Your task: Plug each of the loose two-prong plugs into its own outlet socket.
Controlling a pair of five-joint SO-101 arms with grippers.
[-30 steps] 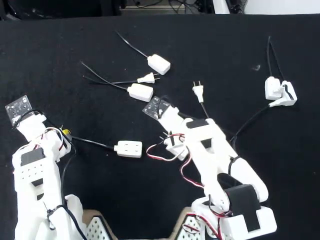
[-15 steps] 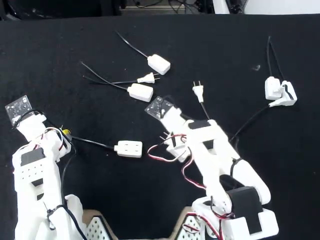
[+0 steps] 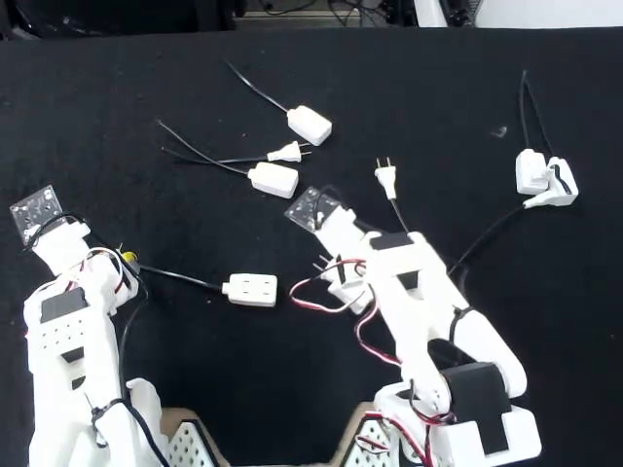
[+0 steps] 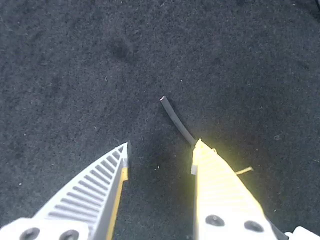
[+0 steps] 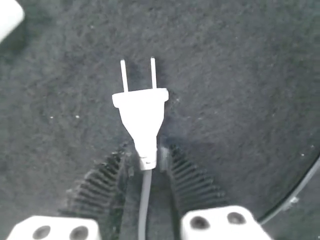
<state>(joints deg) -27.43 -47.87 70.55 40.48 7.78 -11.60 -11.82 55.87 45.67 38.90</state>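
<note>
My right gripper is shut on the neck of a white two-prong plug, just above the black cloth, prongs pointing away from the wrist. In the high view this gripper sits mid-table, right of a white outlet socket. That socket's black cord ends just ahead of the fingers of my open left gripper, which sits at the left. Two more sockets lie at the back, with a loose plug between them. Another plug lies behind the right arm.
Two white pieces lie joined at the far right, with cords running to the back and toward the right arm. Red and white servo wires loop beside the right arm. A white socket corner lies ahead of the held plug.
The right arm has shifted slightly to the right with the plug in its gripper. The left arm and the loose sockets have not moved.
</note>
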